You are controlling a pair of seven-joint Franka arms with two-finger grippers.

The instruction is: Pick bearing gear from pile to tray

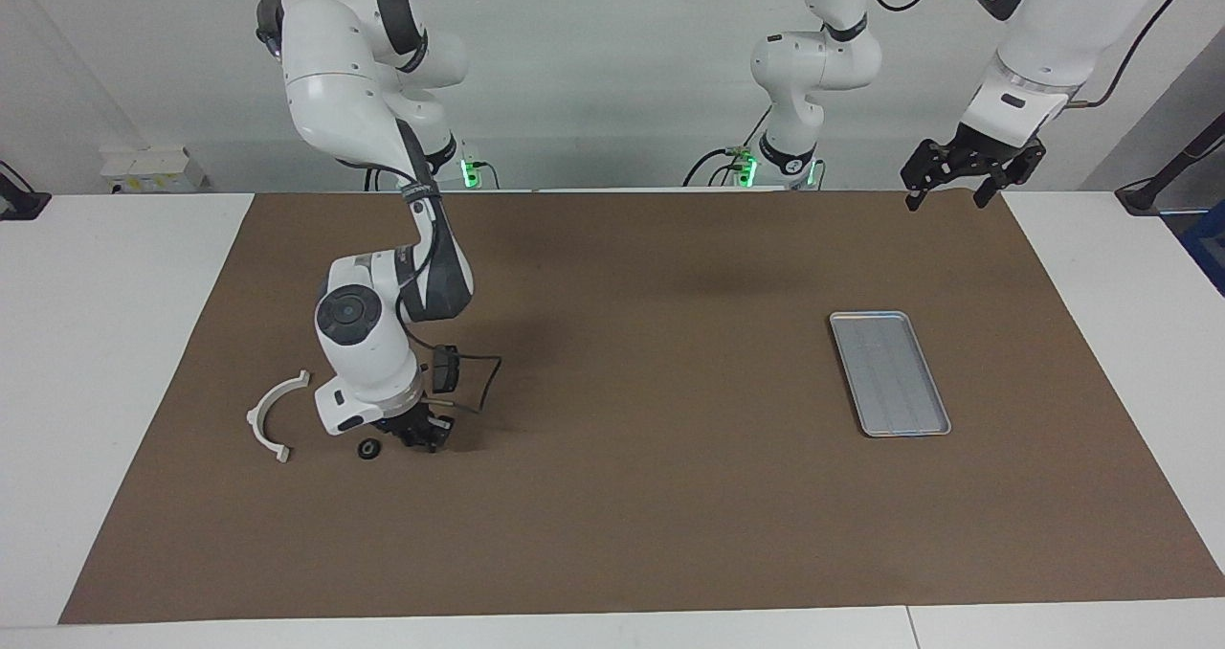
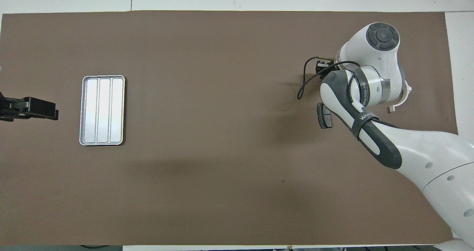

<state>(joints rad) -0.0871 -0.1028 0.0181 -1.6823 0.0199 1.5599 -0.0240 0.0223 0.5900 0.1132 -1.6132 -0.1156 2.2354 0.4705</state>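
White plastic first: the curved arc bracket point(image 1: 275, 414) lies on the brown mat point(image 1: 622, 496) beside my right gripper point(image 1: 418, 436). That pincer is down at the mat among the pile; I cannot tell whether it is clenched or released. A small black round piece point(image 1: 368, 449) sits just beside it, toward the bracket. A dark grey pad point(image 2: 324, 116) lies near it. The silver tray point(image 1: 889, 372) holds nothing, well apart. My left gripper point(image 1: 962, 182) waits raised, fingers spread.
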